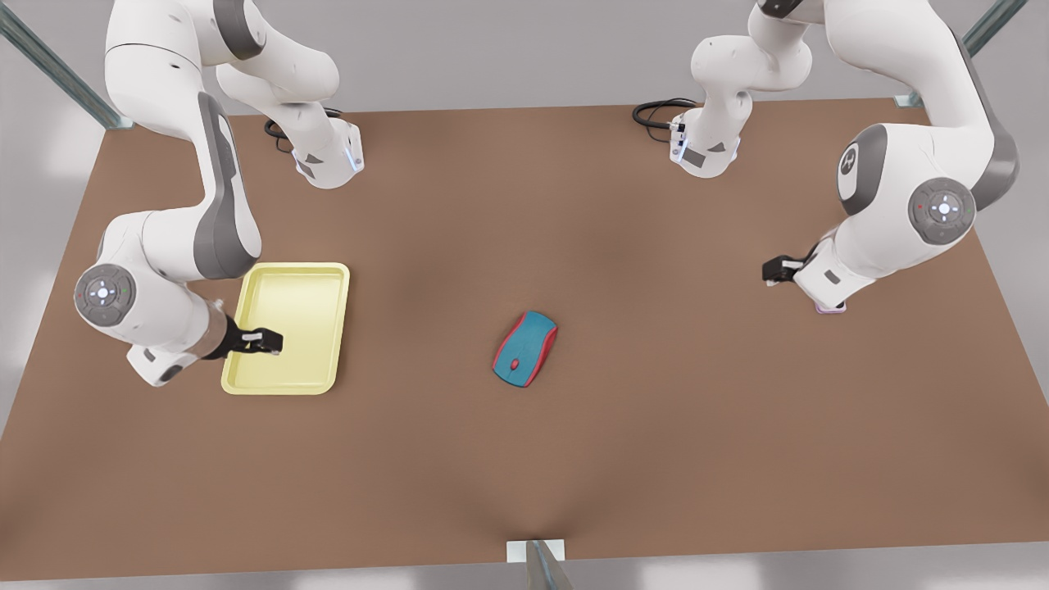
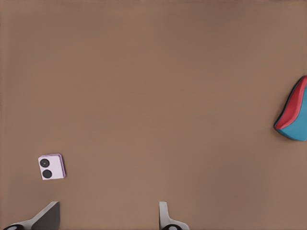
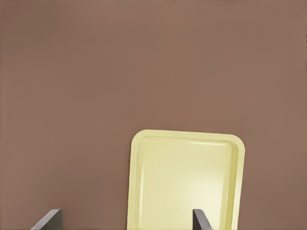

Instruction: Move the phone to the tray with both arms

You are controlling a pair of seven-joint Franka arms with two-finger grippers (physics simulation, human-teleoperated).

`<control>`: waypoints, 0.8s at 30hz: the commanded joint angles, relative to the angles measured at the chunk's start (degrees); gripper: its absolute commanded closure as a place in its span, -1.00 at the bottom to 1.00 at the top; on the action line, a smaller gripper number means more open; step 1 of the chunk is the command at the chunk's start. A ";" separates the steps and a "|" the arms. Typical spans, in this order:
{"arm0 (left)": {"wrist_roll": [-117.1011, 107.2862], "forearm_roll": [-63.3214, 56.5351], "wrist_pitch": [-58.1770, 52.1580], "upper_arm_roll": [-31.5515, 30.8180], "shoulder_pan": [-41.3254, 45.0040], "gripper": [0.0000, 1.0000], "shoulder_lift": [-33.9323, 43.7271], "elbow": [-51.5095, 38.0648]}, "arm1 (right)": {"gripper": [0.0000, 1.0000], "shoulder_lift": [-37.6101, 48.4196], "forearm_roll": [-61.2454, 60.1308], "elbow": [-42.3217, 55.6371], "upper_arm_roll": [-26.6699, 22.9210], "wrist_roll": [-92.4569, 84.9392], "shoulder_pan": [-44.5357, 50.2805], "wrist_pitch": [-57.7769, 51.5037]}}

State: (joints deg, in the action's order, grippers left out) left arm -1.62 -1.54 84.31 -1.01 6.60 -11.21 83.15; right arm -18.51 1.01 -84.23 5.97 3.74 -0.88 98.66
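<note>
Left hand point(image 1: 774, 270), fingers spread, empty, hovers just beside the phone point(image 1: 829, 309) at the front view's right, the nearer arm. Right hand point(image 1: 266, 340), also spread, waits over the tray point(image 1: 328, 287), well apart w/ mouse point(image 1: 524, 348) between on tabletop point(image 1: 524, 459).

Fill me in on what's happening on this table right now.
Two white Franka arms work over a brown table. The left end effector, fingers open, hovers near the small pale lilac phone, which lies flat on the table at the front view's right. The right end effector, also open, hovers over the shallow pale yellow tray at the front view's left. A teal-and-red computer mouse sits between them, untouched. Nothing is gripped.
</note>
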 commanded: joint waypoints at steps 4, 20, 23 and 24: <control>-1.72 -0.13 7.44 2.67 -6.16 -1.00 -2.41 9.04 | -1.00 0.05 -0.13 0.03 0.01 1.98 0.00 4.00; 46.35 -0.13 59.66 11.02 -21.11 -1.00 -12.08 41.30 | -1.00 -1.53 0.22 2.40 0.36 1.63 0.18 4.70; 46.71 -0.04 59.83 11.02 -21.11 -1.00 -12.17 42.71 | -1.00 -1.62 0.31 2.49 0.36 1.62 0.18 4.61; 46.53 0.22 59.83 10.94 -21.19 -1.00 -12.17 42.71 | -1.00 -1.62 0.13 2.49 0.36 1.27 0.18 4.08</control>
State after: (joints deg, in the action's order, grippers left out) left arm 25.34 -1.05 140.09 10.00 -14.54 -23.44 125.69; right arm -20.18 1.23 -81.78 6.32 5.11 -0.71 103.07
